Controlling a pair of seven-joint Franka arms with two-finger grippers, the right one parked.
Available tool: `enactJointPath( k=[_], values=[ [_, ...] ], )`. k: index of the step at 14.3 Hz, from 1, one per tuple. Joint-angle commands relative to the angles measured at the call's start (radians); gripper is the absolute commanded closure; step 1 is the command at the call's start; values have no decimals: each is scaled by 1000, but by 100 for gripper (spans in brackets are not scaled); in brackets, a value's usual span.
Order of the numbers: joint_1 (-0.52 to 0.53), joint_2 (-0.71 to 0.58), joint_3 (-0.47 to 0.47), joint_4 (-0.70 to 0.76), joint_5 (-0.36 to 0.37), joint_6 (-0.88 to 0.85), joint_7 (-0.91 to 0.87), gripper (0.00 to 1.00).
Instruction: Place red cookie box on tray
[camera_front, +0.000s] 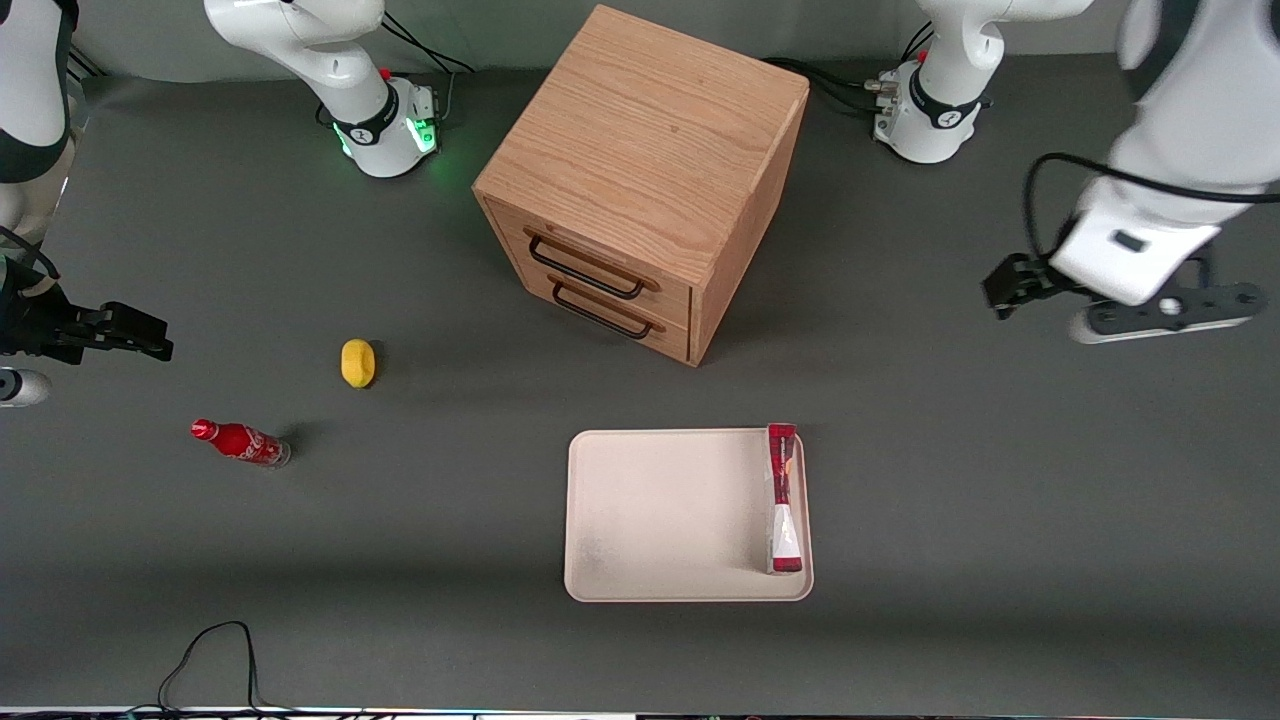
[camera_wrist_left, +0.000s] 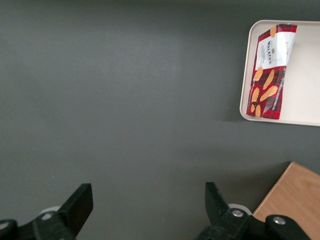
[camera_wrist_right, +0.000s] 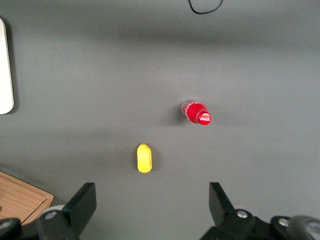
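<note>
The red cookie box (camera_front: 782, 498) stands on its long edge inside the cream tray (camera_front: 660, 520), against the rim at the working arm's end. In the left wrist view the box (camera_wrist_left: 269, 70) shows a red tartan face with cookie pictures, resting on the tray (camera_wrist_left: 300, 95). My left gripper (camera_front: 1010, 282) hangs high over bare table toward the working arm's end, well away from the tray and farther from the front camera. Its jaws (camera_wrist_left: 145, 205) are wide open and empty.
A wooden two-drawer cabinet (camera_front: 640, 180) stands farther from the front camera than the tray; its corner shows in the left wrist view (camera_wrist_left: 295, 200). A yellow lemon-like object (camera_front: 358, 362) and a small red cola bottle (camera_front: 240, 443) lie toward the parked arm's end.
</note>
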Motion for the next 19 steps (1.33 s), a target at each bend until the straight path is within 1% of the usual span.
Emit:
enactJointPath(
  k=[1, 2, 5, 7, 9, 13, 14, 16, 19],
  values=[
    [80, -63, -4, -70, -43, 27, 122, 0],
    [80, -64, 13, -70, -43, 30, 138, 0],
    [-1, -55, 143, -71, -63, 42, 198, 0],
    [-17, -50, 177, -70, -66, 70, 226, 0],
    [-53, -46, 233, -61, -68, 91, 228, 0],
    [-37, -40, 231, -24, -103, 65, 220, 0],
    [-31, -40, 223, -18, -104, 46, 217, 0],
    [-3, -38, 174, 2, -103, 7, 224, 0],
    [-6, -40, 174, 8, -105, -11, 214, 0]
  ],
)
